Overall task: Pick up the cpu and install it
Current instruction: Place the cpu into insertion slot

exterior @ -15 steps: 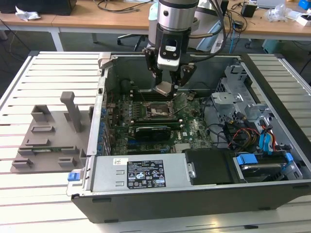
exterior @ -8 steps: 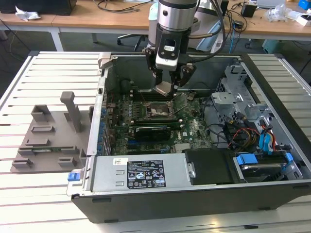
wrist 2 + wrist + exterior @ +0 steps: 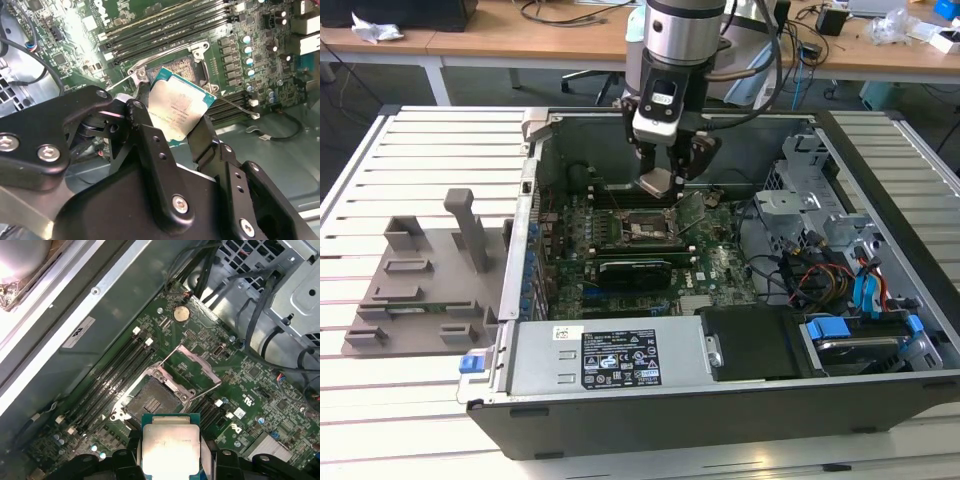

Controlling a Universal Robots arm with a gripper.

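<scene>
While tool clamps one cpu, one open socket near.

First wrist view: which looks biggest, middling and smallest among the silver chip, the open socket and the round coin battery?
1-2. cpu and open socket: about alike; the cpu is nearer the camera and partly hidden, so no ranking.
3. coin battery: clearly smallest.

The cpu is shiny silver with a blue-green edge. The gripper is black. The motherboard is dark green.
</scene>
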